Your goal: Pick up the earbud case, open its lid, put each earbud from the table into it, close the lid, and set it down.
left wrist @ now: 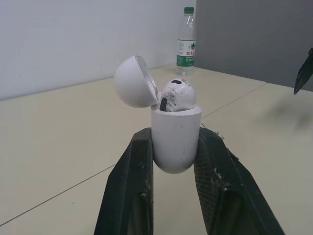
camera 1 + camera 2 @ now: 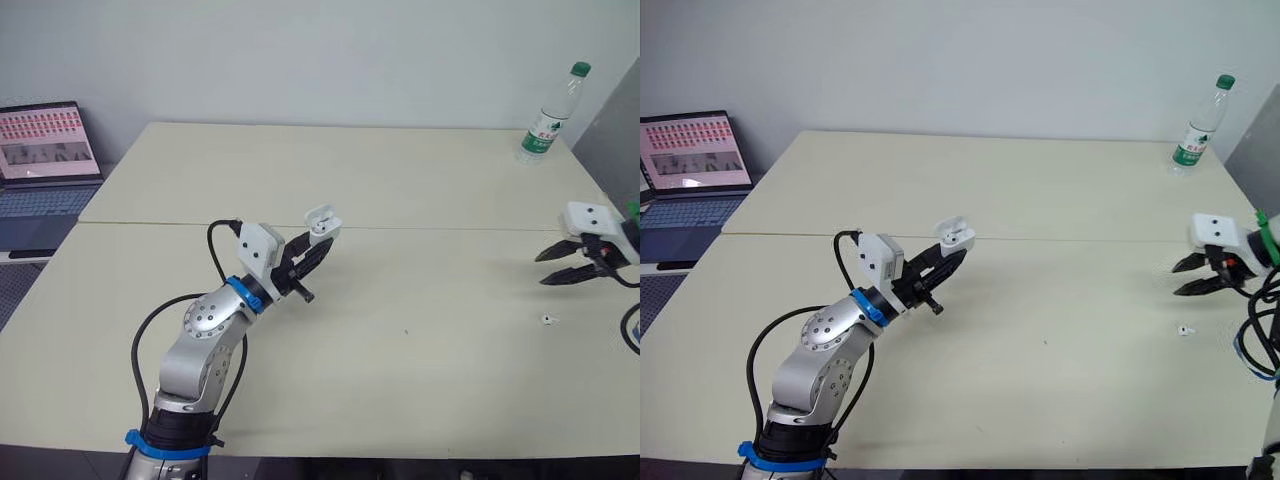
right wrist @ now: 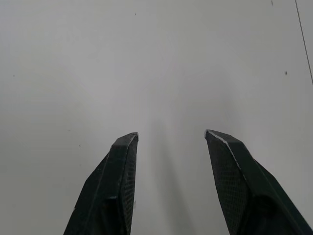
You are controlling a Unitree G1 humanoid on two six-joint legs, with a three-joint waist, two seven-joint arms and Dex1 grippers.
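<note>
Case (image 1: 175, 142): white, upright, lid swung back; pinched between the left gripper (image 2: 318, 243) fingers, above the table (image 2: 420, 380).
Earbud 1 (image 1: 176, 95): white; you see it seated in the case.
Earbud 2 (image 2: 548, 319): small, white; lies on the table, far right.

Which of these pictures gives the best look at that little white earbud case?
The left wrist view: the earbud case sits close up, clamped by the left gripper, lid open, one earbud inside. Both eye views show it small and distant.

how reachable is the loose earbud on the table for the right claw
Probably reachable: the right claw hangs open close to the earbud, with bare table between them and nothing lying over it.
</note>
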